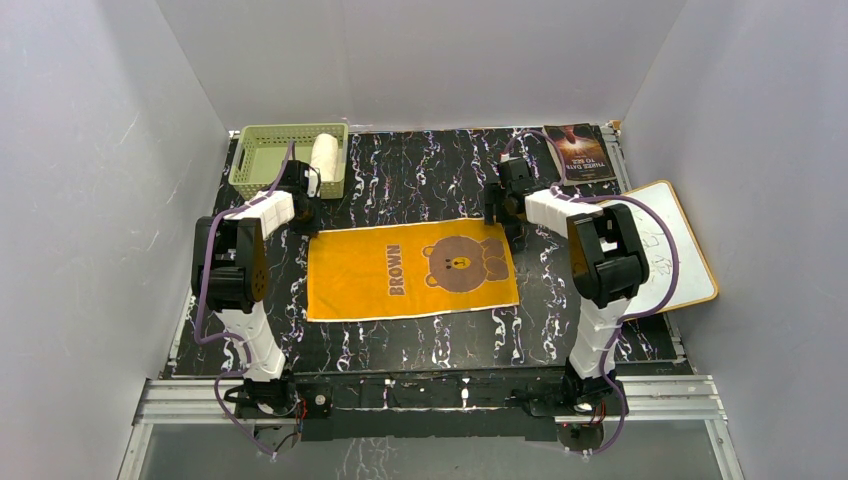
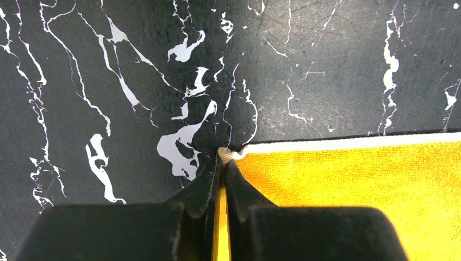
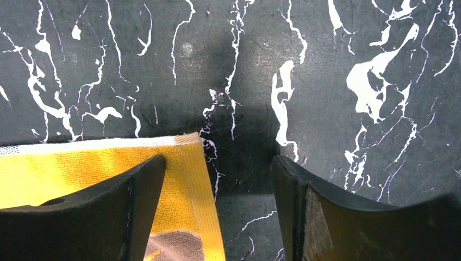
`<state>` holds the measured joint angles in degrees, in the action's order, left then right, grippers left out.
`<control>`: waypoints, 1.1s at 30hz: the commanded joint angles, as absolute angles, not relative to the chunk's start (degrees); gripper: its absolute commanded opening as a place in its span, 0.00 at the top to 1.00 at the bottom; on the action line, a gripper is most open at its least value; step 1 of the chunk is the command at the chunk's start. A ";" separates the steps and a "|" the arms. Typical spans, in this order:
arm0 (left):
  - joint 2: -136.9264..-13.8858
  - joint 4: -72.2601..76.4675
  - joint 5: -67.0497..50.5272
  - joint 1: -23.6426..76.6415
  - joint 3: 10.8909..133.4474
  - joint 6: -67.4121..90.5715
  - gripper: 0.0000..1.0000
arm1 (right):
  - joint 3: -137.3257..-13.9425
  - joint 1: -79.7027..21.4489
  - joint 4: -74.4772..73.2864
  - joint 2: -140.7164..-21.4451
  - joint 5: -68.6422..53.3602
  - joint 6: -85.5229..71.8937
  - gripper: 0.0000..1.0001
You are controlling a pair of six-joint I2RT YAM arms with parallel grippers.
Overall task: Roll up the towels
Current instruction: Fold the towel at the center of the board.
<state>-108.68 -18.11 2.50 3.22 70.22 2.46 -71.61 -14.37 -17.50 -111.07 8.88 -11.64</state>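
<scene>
We see the orange-yellow cloth towel with a brown bear face and the word "BROWN" [image 1: 412, 270] lying spread flat in the middle of the black, white-veined marble-pattern table [image 1: 420, 180]. Its white-trimmed far edge runs between the two arms.

At the far left corner of this towel, the left gripper [image 2: 223, 160] is clenched on the cloth. The left wrist view shows a strip of yellow fabric pinched between the two black fingers and a small pale tuft of trim poking out at their tips.

At the far right corner, the right gripper [image 3: 217, 163] stands released with its jaws wide apart. Its left finger [image 3: 136, 196] is over the towel's corner and the other finger is over bare table just beside the edge. We cannot tell whether either finger touches down.

The plain cream-white ribbed towel [image 1: 323, 157] sits rolled up at the right end of the pale green slotted plastic basket [image 1: 262, 170], in the far left part of the table.

A dark-covered book [image 1: 580, 150] lies at the far right corner. A white board with a wooden frame [image 1: 672, 245] rests at the table's right edge.
</scene>
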 commanded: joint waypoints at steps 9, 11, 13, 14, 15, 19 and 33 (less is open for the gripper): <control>-110.41 -21.83 3.09 3.08 67.97 1.55 1.00 | -72.08 -13.05 -19.15 -114.32 6.25 -12.14 0.92; -110.15 -21.50 2.99 3.08 68.15 1.50 1.00 | -72.30 -13.02 -19.28 -114.14 7.01 -12.28 1.00; -109.68 -21.05 2.90 3.09 68.44 1.50 1.00 | -72.29 -13.03 -18.85 -113.20 7.10 -12.86 1.00; -109.18 -20.56 2.78 3.09 68.54 1.60 1.00 | -72.17 -13.03 -18.44 -112.49 7.04 -13.30 1.00; -108.77 -19.95 2.43 3.08 68.70 1.64 1.00 | -72.16 -13.01 -17.86 -111.64 6.99 -13.85 1.00; -105.96 -16.66 0.52 3.09 69.02 2.51 1.00 | -72.16 -12.84 -15.10 -107.16 6.84 -15.78 1.00; -105.85 -13.19 2.28 2.91 76.80 0.45 1.00 | -76.06 -11.43 -10.87 -103.58 8.75 -18.24 1.00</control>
<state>-107.20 -14.33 0.97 3.25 72.23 2.22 -72.51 -12.12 -13.89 -103.66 6.39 -17.54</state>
